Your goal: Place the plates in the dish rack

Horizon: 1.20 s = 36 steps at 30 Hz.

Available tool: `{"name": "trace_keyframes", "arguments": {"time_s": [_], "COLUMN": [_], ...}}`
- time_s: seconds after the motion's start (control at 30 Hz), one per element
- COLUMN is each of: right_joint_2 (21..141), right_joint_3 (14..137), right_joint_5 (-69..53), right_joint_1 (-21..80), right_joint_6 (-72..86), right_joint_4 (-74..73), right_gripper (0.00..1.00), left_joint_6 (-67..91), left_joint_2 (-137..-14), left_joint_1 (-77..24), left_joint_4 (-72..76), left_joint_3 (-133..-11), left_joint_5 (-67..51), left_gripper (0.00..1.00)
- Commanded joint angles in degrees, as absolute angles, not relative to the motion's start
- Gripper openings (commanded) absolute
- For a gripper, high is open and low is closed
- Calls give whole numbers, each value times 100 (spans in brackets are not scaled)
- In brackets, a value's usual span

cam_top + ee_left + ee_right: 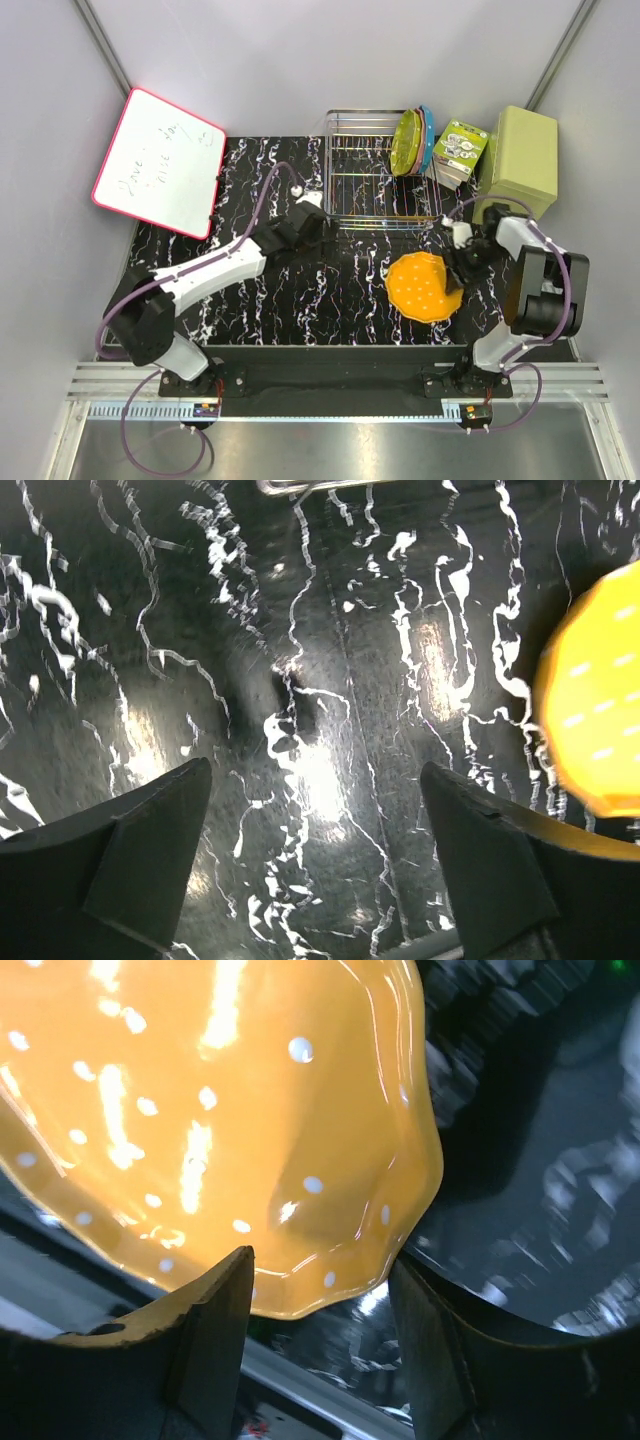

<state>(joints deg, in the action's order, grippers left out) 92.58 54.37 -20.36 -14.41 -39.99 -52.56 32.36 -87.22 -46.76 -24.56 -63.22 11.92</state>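
Right wrist view: your R gripper [320,1260] straddles the orange plate [220,1110] rim, near the dish rack [370,190] front-right corner, clamp can't be told, L gripper [315,780] wide & empty; pickup step, so next probably needs a firm pinch, then lift w/ plate upright into rack.

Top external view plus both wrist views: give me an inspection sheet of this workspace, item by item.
Surface: black marbled table, glossy.
Job's things: dish rack at the far edge, lime green plate and blue plate standing at its right end; orange plate in front of the rack, outside it.
Clutter: whiteboard, patterned carton, olive-green box.
Tools: left tool open, holding nothing; right tool at the orange plate's rim, grip unclear.
Cables: purple cables looped along both arms.
Surroundings: plain grey walls; metal corner posts and a front beam with rails.
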Motion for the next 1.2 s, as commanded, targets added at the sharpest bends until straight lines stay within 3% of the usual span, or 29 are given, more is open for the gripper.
{"name": "trace_keyframes", "arguments": {"time_s": [0.0,0.33,0.53,0.83,1.03,1.17], "right_joint_2": [9578,10607,10802,10029,9414,9097], "right_joint_3": [6063,7382,7647,6409,5039,4326], "right_joint_5": [-2592,-3049,-3033,-3128,-3630,-3832], "right_joint_1": [-513,1386,1951,2030,2030,2039], "right_joint_6": [-3104,-1584,-872,734,2011,2434], "right_joint_4": [-5563,-5511,-5222,-4256,-3025,-2392], "right_gripper": [62,61,60,62,64,64], "left_joint_6": [4130,5115,5651,5976,6126,6143], "left_joint_2": [-8341,-8385,-8376,-8446,-8946,-9316], "left_joint_1": [-4378,-3797,-3797,-3937,-3973,-4008], "left_joint_4": [-2356,-1565,-1082,-766,-317,-62], "left_joint_3": [-6109,-4967,-4449,-3982,-4077,-4192], "left_joint_5": [477,-781,-1327,-1494,-1652,-1723], "left_gripper": [97,99,95,83,65,59]}}
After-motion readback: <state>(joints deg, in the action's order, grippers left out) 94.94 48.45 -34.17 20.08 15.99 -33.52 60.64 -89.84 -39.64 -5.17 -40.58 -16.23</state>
